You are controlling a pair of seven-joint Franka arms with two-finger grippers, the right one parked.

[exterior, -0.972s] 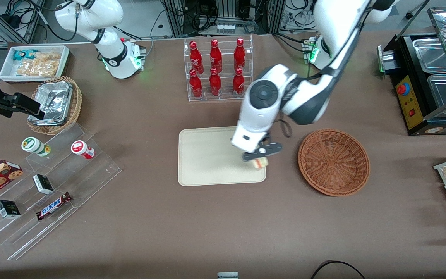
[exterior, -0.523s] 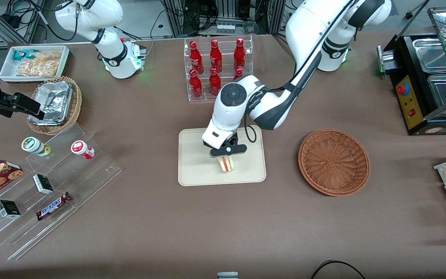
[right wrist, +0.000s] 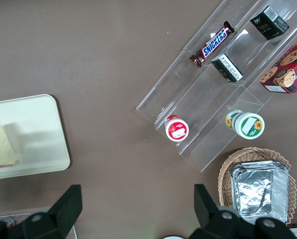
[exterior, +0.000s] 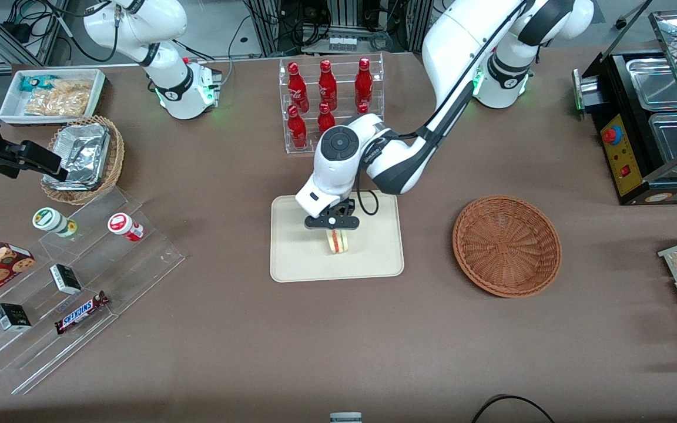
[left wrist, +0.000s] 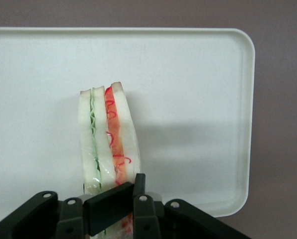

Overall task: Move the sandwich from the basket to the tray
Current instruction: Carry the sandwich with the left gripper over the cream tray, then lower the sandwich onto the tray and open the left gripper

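One relation decides what we do next: the sandwich (exterior: 337,241) hangs directly under the gripper (exterior: 332,223), w/ the tray (exterior: 297,258) beneath both. We have the gripper closed on the sandwich; in the wrist view the fingers (left wrist: 111,206) pinch the wedge (left wrist: 108,139) across its bread faces, filling edge turned toward the camera. Its long axis runs away from the gripper, point end farthest from the fingers.

From the front view we can't tell for sure whether the sandwich is touching the tray surface or just above it; we judge it very close, since it casts a shadow right beside itself on the tray (left wrist: 198,99).

Position over the tray looks good: roughly central, a bit toward the edge farther from the front camera. Bare tray surface shows on all sides of the wedge, so no rim is near enough to catch it. The basket (exterior: 506,245) sits well apart, toward the working arm's end of the counter (exterior: 338,341), and holds nothing.

Next, in our judgement: lower if needed, let go, lift straight up. Room overhead is free. One caution: the bottle rack (exterior: 329,106) stands near the arm's elbow, so retreat should go up, not toward the rack. The wedge may tip onto a bread face on release; fine, plenty of tray either way.
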